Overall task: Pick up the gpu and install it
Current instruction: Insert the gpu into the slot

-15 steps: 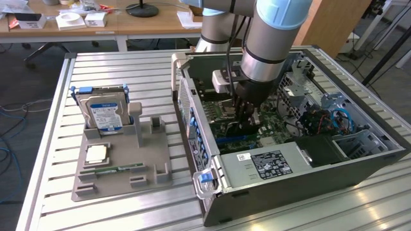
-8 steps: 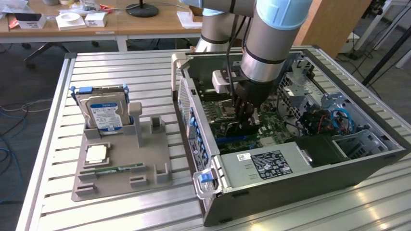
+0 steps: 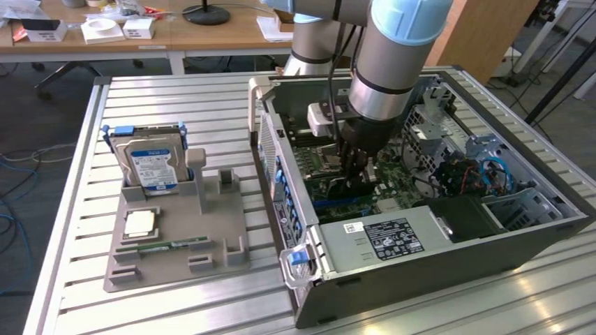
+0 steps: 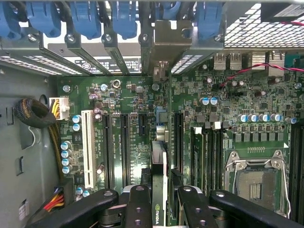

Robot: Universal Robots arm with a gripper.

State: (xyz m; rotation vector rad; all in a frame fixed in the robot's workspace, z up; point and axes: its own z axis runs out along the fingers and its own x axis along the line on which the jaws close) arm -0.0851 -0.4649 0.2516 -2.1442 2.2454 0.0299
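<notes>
We see the arm reaching down into the open computer case [image 3: 391, 283], which lies on its side on the slatted metal desk [image 3: 521, 296]. The claw [image 3: 359, 173] hangs low over the motherboard [image 4: 128, 118], near the middle of the case. In the wrist view its dark fingers [image 4: 138, 202] are pressed in from both sides on the gpu [image 4: 160, 175], pinching the thin card between them.

The gpu stands on edge, so we look along its narrow top. It runs from the claw toward the rear wall of the case, where its grey metal bracket [image 4: 170, 40] sits among the blue slot latches [image 4: 85, 19]. It lines up with the long expansion slots on the motherboard, just beside the memory slots. We cannot tell whether its lower edge is fully down in a slot. The bare processor socket [image 4: 254, 183] lies well apart from it.

Outside the case, toward the exterior view's left, a grey holder [image 3: 177, 262] rests on the desk. It carries the silver hard drive [image 3: 149, 164] upright at its far end, and a square chip [image 3: 139, 222] and a narrow green memory stick [image 3: 172, 246] lying flat.
</notes>
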